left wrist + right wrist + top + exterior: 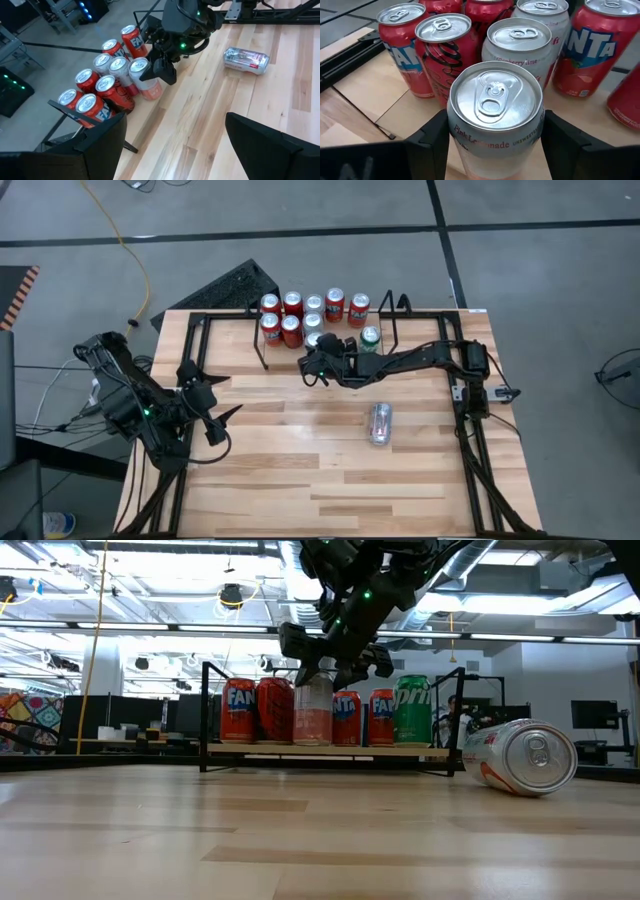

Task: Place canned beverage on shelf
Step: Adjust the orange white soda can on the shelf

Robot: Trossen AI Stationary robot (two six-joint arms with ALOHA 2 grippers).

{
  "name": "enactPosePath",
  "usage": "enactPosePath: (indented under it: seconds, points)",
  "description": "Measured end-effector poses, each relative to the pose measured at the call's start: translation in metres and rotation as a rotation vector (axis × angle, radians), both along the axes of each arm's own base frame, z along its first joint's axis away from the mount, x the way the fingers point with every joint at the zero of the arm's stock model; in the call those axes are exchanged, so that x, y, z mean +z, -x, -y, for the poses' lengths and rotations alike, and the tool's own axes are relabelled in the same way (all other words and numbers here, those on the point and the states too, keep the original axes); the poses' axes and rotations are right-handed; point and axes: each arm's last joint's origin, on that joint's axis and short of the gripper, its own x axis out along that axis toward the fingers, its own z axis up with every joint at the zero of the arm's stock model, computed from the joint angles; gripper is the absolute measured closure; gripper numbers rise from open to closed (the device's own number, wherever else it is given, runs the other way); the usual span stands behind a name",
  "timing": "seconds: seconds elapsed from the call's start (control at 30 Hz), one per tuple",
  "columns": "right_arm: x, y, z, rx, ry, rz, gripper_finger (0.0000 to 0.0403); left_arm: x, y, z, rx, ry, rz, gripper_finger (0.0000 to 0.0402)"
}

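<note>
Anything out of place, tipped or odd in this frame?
One silver can lies on its side on the bare table, away from the shelf where the other cans stand upright. The right gripper holds a pink lemonade can upright at the shelf's front edge. No spill is visible.

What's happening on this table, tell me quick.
The right pincer is closed on an upright pink lemonade can at the front edge of the shelf, beside the red cans and one green can. Another can lies on its side mid-table. The left pincer waits open, off to the side.
</note>
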Motion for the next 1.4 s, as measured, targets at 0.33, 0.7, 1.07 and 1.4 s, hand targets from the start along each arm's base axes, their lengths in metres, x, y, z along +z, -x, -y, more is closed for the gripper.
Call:
enactPosePath:
  seconds: [0.33, 0.7, 1.07, 1.4]
  points:
    - [0.000, -0.001, -0.001, 0.094, -0.004, -0.058, 0.0150, 0.000, 0.000, 0.000, 0.000, 0.001, 0.001, 0.0077]
    - [-0.005, -0.001, -0.004, 0.168, -0.026, -0.120, 0.0093, -0.001, 0.000, 0.001, -0.003, 0.032, -0.009, 0.0077]
    - [0.002, 0.001, -0.008, 0.163, -0.013, -0.106, 0.0086, -0.001, 0.000, 0.000, -0.003, 0.031, -0.009, 0.0077]
    - [0.033, 0.031, -0.015, 0.125, -0.057, -0.180, 0.0085, -0.001, 0.000, 0.000, -0.001, 0.026, -0.007, 0.0077]
